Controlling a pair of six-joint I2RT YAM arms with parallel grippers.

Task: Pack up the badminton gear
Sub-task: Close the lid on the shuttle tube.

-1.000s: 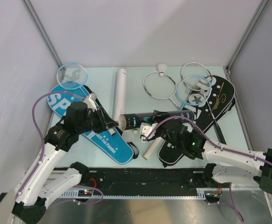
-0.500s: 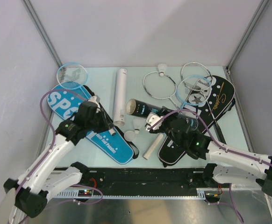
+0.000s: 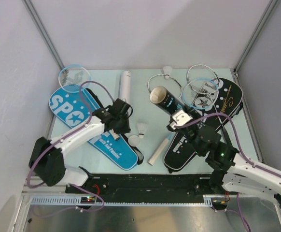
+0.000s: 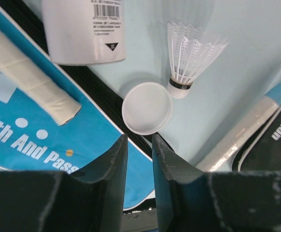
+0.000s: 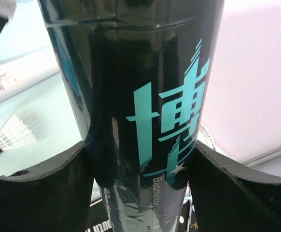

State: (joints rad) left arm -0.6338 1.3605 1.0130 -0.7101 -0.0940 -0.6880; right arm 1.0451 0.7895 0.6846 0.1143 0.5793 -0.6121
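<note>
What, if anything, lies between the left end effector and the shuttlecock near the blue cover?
A white cap lies on the table right ahead of the left end effector. The shuttlecock sits just beyond the cap and slightly to the right, its cork close to the cap's rim. Nothing else visible stands in the way.

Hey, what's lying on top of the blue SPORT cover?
A racket's white-wrapped grip lies across the blue cover. The left arm hangs over the cover's middle in the top view, so whatever is beneath it cannot be seen.
</note>
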